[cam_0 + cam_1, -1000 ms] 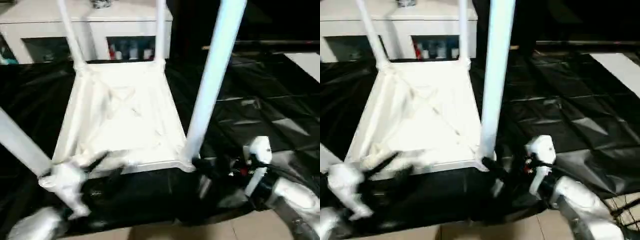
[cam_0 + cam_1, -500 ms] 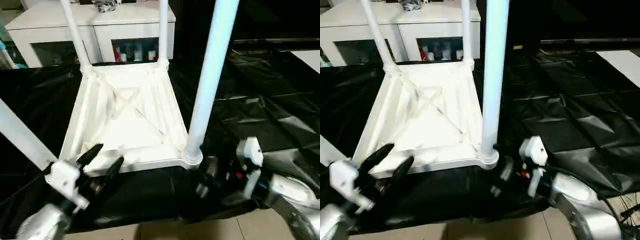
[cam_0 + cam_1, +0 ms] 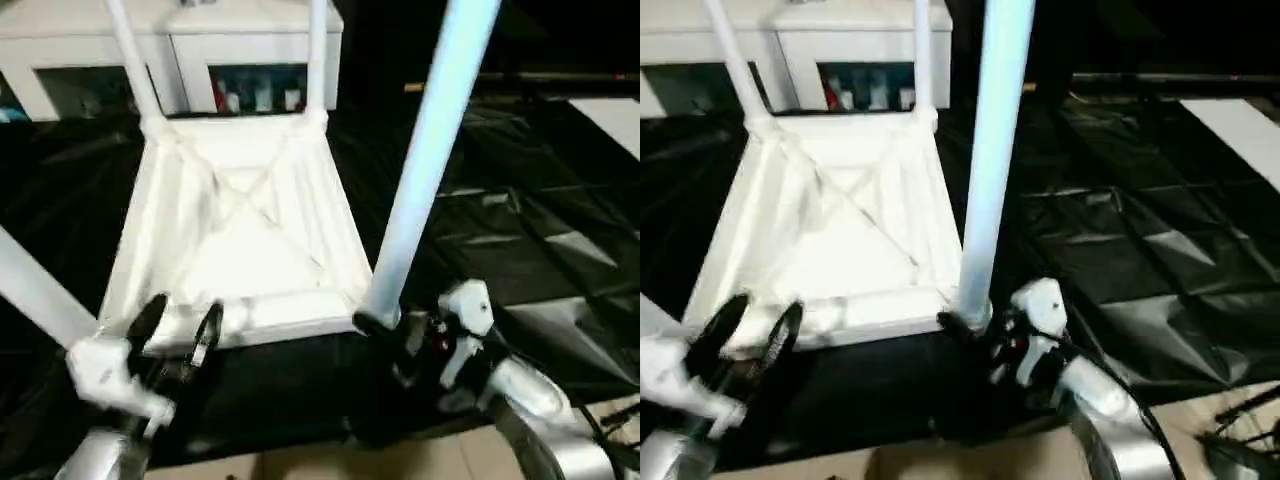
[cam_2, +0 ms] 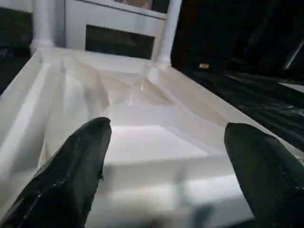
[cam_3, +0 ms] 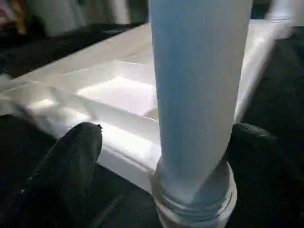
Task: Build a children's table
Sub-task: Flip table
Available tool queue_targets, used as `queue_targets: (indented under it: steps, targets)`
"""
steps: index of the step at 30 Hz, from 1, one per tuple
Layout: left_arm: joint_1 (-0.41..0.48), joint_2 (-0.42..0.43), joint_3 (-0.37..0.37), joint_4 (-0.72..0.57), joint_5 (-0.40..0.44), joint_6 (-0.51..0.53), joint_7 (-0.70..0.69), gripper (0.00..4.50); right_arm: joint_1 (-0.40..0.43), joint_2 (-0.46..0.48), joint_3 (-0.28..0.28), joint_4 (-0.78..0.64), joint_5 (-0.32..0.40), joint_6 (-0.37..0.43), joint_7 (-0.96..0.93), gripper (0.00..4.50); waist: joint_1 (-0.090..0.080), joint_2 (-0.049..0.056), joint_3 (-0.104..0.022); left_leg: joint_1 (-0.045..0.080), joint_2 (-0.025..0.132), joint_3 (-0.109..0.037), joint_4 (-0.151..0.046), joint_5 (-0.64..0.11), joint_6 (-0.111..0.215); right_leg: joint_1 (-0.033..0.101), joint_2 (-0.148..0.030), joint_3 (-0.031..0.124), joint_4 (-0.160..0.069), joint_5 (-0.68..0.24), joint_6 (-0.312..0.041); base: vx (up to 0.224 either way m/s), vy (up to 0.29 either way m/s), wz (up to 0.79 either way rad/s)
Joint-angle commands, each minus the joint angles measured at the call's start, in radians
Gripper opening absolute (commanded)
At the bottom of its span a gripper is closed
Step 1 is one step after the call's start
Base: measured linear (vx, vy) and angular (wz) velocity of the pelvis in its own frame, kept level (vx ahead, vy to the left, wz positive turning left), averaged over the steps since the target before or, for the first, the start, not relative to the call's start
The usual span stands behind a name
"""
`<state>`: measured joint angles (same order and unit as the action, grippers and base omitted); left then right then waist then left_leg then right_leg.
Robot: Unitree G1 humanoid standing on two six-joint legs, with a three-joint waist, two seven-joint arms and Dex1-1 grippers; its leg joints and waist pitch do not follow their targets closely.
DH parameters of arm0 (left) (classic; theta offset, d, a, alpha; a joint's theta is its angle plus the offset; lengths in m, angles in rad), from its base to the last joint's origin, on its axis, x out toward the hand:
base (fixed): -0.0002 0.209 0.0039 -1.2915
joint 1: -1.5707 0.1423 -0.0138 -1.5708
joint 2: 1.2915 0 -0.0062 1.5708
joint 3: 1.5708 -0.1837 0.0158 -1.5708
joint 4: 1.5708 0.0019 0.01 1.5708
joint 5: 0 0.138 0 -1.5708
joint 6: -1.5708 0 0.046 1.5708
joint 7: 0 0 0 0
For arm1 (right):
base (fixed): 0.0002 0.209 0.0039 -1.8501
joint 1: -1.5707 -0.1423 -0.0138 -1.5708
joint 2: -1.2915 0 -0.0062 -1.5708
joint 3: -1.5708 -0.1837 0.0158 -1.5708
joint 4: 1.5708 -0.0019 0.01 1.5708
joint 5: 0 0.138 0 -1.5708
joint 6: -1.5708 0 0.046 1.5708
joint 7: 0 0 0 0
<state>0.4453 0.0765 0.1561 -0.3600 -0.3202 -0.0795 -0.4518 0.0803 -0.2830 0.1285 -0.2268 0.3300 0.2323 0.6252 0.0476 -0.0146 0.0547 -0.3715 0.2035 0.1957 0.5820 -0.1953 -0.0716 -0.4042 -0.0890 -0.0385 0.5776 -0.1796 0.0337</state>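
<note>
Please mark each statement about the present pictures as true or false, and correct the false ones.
1. The table top lies upside down, its ribbed underside facing up. True.
2. Only two legs stand in the corner sockets. False: four legs rise from the corners, among them the near right leg and the near left leg.
3. The right gripper has a finger on each side of the near right leg, close to its socket. True.
4. The left gripper is shut on the table's rim. False: it is open and holds nothing; the near rim shows between its fingers.
5. The table rests on black sheeting. True.
</note>
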Motion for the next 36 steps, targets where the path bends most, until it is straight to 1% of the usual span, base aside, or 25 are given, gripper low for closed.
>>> queue_targets:
  steps: [1,2,3,5,7,8,9,10,12,13,14,15,17,18,19,20,22,23,25,27,28,29,30,32,36]
  targets:
    - [0.019,0.013,-0.011,-0.048,-0.003,-0.012,-0.018,4.36,-0.002,-0.006,0.018,-0.029,0.032,0.011,0.043,4.5,0.007,0.002,-0.024,0.003,0.034,-0.018,-0.091,-0.36,0.039,0.024,-0.025,0.031,-0.072,-0.286,-0.113,0.0,0.0,0.0]
    - [0.085,0.057,-0.026,-0.092,0.029,-0.038,-0.062,4.36,-0.01,-0.02,0.034,-0.016,0.058,0.009,0.095,4.5,0.011,-0.009,-0.017,0.003,0.033,-0.019,-0.092,-0.389,0.037,0.021,-0.027,0.032,-0.075,-0.324,-0.099,0.0,0.0,0.0]
    - [0.085,0.057,-0.026,-0.092,0.029,-0.038,-0.062,4.36,-0.01,-0.02,0.034,-0.016,0.058,0.009,0.095,4.5,0.014,-0.005,-0.015,0.004,0.034,-0.021,-0.096,-0.402,0.032,0.021,-0.028,0.032,-0.077,-0.348,-0.09,0.0,0.0,0.0]
    - [0.116,0.077,-0.015,-0.103,0.038,-0.075,-0.086,4.36,-0.016,-0.029,0.044,-0.013,0.077,0.004,0.125,4.5,0.013,-0.003,-0.01,0.008,0.034,-0.022,-0.098,-0.413,0.019,0.016,-0.026,0.034,-0.08,-0.355,-0.08,0.0,0.0,0.0]
    - [0.123,0.075,-0.004,-0.102,0.034,-0.094,-0.084,4.36,-0.018,-0.031,0.046,-0.013,0.084,0.004,0.133,4.5,0.014,-0.008,-0.007,0.01,0.034,-0.022,-0.098,-0.429,0.002,0.015,-0.026,0.037,-0.079,-0.356,-0.078,0.0,0.0,0.0]
    - [0.117,0.032,0.064,-0.093,0.024,-0.167,-0.033,4.36,-0.023,-0.033,0.048,-0.026,0.1,0.012,0.155,4.5,0.016,-0.006,-0.007,0.011,0.035,-0.021,-0.098,-0.427,-0.003,0.015,-0.026,0.037,-0.079,-0.334,-0.085,0.0,0.0,0.0]
    - [0.115,0.024,0.079,-0.091,0.021,-0.181,-0.022,4.36,-0.024,-0.035,0.049,-0.029,0.101,0.013,0.159,4.5,0.016,-0.006,-0.007,0.011,0.035,-0.021,-0.098,-0.427,-0.003,0.015,-0.026,0.037,-0.079,-0.334,-0.085,0.0,0.0,0.0]
    - [0.113,0.011,0.111,-0.089,0.019,-0.206,0.003,4.36,-0.027,-0.036,0.049,-0.036,0.1,0.016,0.166,4.5,0.018,-0.008,-0.007,0.009,0.034,-0.021,-0.096,-0.413,-0.001,0.019,-0.026,0.037,-0.075,-0.3,-0.095,0.0,0.0,0.0]
    - [0.108,0.012,0.146,-0.083,0.034,-0.23,0.039,4.36,-0.042,-0.026,0.036,-0.009,0.058,-0.018,0.13,4.5,0.018,-0.011,-0.006,0.007,0.032,-0.02,-0.096,-0.402,0.004,0.021,-0.026,0.036,-0.073,-0.291,-0.092,0.0,0.0,0.0]
    - [0.107,0.01,0.152,-0.082,0.034,-0.231,0.05,4.36,-0.047,-0.019,0.028,0.001,0.056,-0.021,0.118,4.5,0.018,-0.01,-0.008,0.007,0.032,-0.02,-0.095,-0.396,0.004,0.021,-0.026,0.036,-0.072,-0.289,-0.091,0.0,0.0,0.0]
    - [0.099,0.013,0.168,-0.075,0.032,-0.223,0.078,4.36,-0.068,-0.001,0.008,0.037,0.018,-0.053,0.066,4.5,0.017,-0.006,-0.01,0.009,0.032,-0.02,-0.093,-0.382,0.001,0.02,-0.026,0.036,-0.069,-0.278,-0.093,0.0,0.0,0.0]
    - [0.094,0.016,0.173,-0.07,0.029,-0.216,0.085,4.36,-0.078,0.006,0.002,0.053,-0.003,-0.072,0.041,4.5,0.016,-0.006,-0.011,0.009,0.031,-0.019,-0.093,-0.376,-0.006,0.018,-0.025,0.035,-0.069,-0.275,-0.097,0.0,0.0,0.0]
    - [0.091,0.02,0.175,-0.066,0.028,-0.212,0.087,4.36,-0.083,0.007,0.001,0.061,-0.015,-0.084,0.029,4.5,0.017,-0.006,-0.012,0.01,0.031,-0.02,-0.093,-0.367,-0.007,0.021,-0.024,0.035,-0.067,-0.258,-0.097,0.0,0.0,0.0]
    - [0.084,0.017,0.18,-0.06,0.03,-0.212,0.099,4.36,-0.1,0.022,-0.01,0.083,-0.031,-0.099,-0.009,4.5,0.019,0.001,-0.015,0.013,0.032,-0.019,-0.092,-0.364,-0.01,0.019,-0.024,0.036,-0.065,-0.239,-0.102,0.0,0.0,0.0]
    - [0.075,0.015,0.188,-0.052,0.034,-0.218,0.109,4.36,-0.116,0.037,-0.021,0.102,-0.039,-0.108,-0.038,4.5,0.018,0.005,-0.016,0.013,0.031,-0.019,-0.091,-0.362,-0.013,0.02,-0.023,0.035,-0.064,-0.227,-0.106,0.0,0.0,0.0]
    - [0.067,0.01,0.198,-0.046,0.032,-0.22,0.123,4.36,-0.124,0.048,-0.029,0.11,-0.025,-0.098,-0.047,4.5,0.016,-0.001,-0.015,0.011,0.028,-0.018,-0.092,-0.364,-0.013,0.021,-0.022,0.034,-0.064,-0.225,-0.111,0.0,0.0,0.0]
    - [0.038,-0.008,0.247,-0.022,0.025,-0.227,0.167,4.36,-0.139,0.061,-0.034,0.127,-0.021,-0.099,-0.057,4.5,0.015,0.005,-0.02,0.014,0.029,-0.017,-0.089,-0.356,-0.012,0.025,-0.022,0.034,-0.06,-0.198,-0.123,0.0,0.0,0.0]
    - [0.038,-0.008,0.247,-0.022,0.025,-0.227,0.167,4.36,-0.139,0.061,-0.034,0.127,-0.021,-0.099,-0.057,4.5,0.015,0.004,-0.02,0.012,0.029,-0.017,-0.089,-0.353,-0.011,0.025,-0.022,0.034,-0.06,-0.192,-0.125,0.0,0.0,0.0]
    - [0.028,-0.014,0.277,-0.008,0.02,-0.234,0.194,4.36,-0.143,0.066,-0.034,0.135,-0.027,-0.109,-0.062,4.5,0.018,0.005,-0.025,0.012,0.029,-0.017,-0.086,-0.328,-0.003,0.03,-0.023,0.033,-0.057,-0.165,-0.128,0.0,0.0,0.0]
    - [0.027,-0.016,0.288,-0.002,0.009,-0.234,0.209,4.36,-0.145,0.072,-0.035,0.142,-0.032,-0.118,-0.068,4.5,0.018,0.005,-0.025,0.011,0.029,-0.016,-0.085,-0.314,0.003,0.03,-0.023,0.033,-0.055,-0.145,-0.133,0.0,0.0,0.0]
    - [0.027,-0.02,0.291,-0.001,-0.002,-0.231,0.224,4.36,-0.147,0.077,-0.035,0.149,-0.04,-0.13,-0.074,4.5,0.017,0.0,-0.025,0.01,0.029,-0.015,-0.084,-0.314,0.005,0.03,-0.022,0.032,-0.055,-0.147,-0.133,0.0,0.0,0.0]
    - [0.027,-0.021,0.291,-0.002,-0.01,-0.227,0.23,4.36,-0.149,0.079,-0.036,0.154,-0.044,-0.137,-0.078,4.5,0.019,0.003,-0.026,0.01,0.029,-0.016,-0.084,-0.314,0.004,0.03,-0.024,0.032,-0.053,-0.148,-0.136,0.0,0.0,0.0]
    - [0.026,-0.018,0.277,-0.013,-0.03,-0.208,0.226,4.36,-0.152,0.082,-0.041,0.166,-0.047,-0.148,-0.083,4.5,0.018,0.0,-0.024,0.011,0.03,-0.015,-0.084,-0.322,0.006,0.028,-0.024,0.033,-0.055,-0.161,-0.137,0.0,0.0,0.0]
    - [0.024,-0.015,0.27,-0.018,-0.035,-0.199,0.221,4.36,-0.153,0.083,-0.043,0.169,-0.047,-0.151,-0.083,4.5,0.018,0.002,-0.022,0.012,0.029,-0.016,-0.086,-0.339,0.004,0.027,-0.023,0.033,-0.058,-0.195,-0.133,0.0,0.0,0.0]
    - [-0.046,0.032,0.235,-0.031,-0.072,-0.109,0.181,4.36,-0.169,0.083,-0.057,0.194,-0.056,-0.169,-0.095,4.5,0.025,0.005,-0.021,0.019,0.029,-0.016,-0.087,-0.364,-0.011,0.02,-0.022,0.034,-0.06,-0.234,-0.122,0.0,0.0,0.0]
